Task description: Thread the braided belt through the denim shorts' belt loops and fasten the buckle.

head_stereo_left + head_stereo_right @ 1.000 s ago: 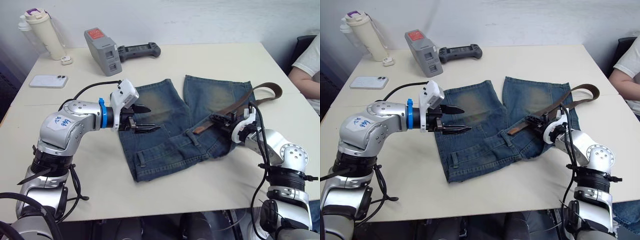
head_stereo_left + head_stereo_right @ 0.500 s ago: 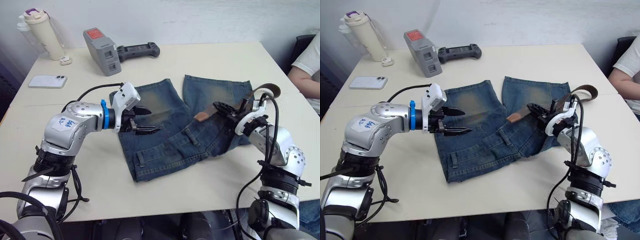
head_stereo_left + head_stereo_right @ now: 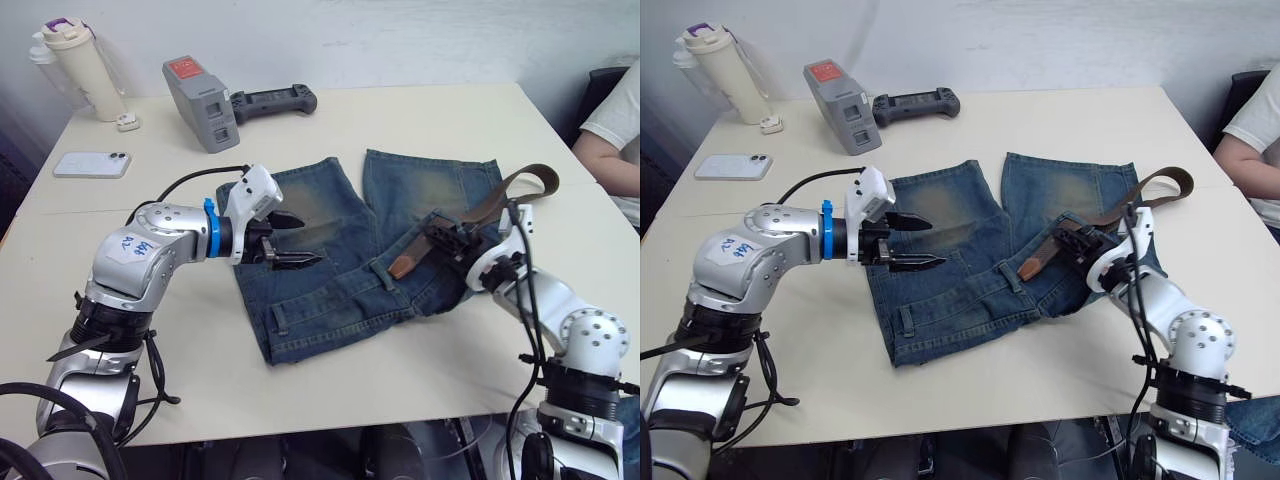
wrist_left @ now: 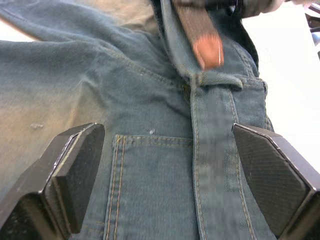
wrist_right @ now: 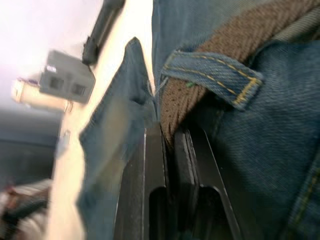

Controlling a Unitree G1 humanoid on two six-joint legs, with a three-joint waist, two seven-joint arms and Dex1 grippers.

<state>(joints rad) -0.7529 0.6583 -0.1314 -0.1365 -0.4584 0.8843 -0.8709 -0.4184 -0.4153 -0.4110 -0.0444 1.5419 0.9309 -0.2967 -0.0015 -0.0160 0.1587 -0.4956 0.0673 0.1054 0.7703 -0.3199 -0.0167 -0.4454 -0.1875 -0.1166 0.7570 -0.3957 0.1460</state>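
Nearest, on the pale surface [image 3: 330, 390]: blue shorts [image 3: 330, 260] spread flat, waistband toward the near edge, legs pointing away, faded yellow-brown patches on both legs.

Over the left half of the shorts: left tool [image 3: 293, 239], hanging well above the cloth, black fingers [image 4: 65, 175] spread wide apart, holding nothing. In the left wrist view, between the fingers: a back pocket, a seam, and one belt loop [image 4: 220, 79] lying across the waistband.

On the right half of the shorts: right tool [image 3: 440, 238], squeezed tight on the belt [image 3: 500, 195]. In the right wrist view: brown woven strap pinched between the two fingers [image 5: 152, 165], passing under a denim loop with yellow stitching. Past the tool: short belt tip [image 3: 404, 264], tan side up, resting on the denim close to the middle seam.

Behind the right tool: rest of the belt running away over the right leg, then curling into a loop above the surface just off the shorts' edge.

Farther back on the left: white phone [image 3: 91, 164]. Then grey box with a red label [image 3: 197, 88], black controller [image 3: 262, 101] beside it. Far left corner: cream bottle with a purple cap [image 3: 82, 64].

At the far right edge: person's arm in a white sleeve [image 3: 610, 125].
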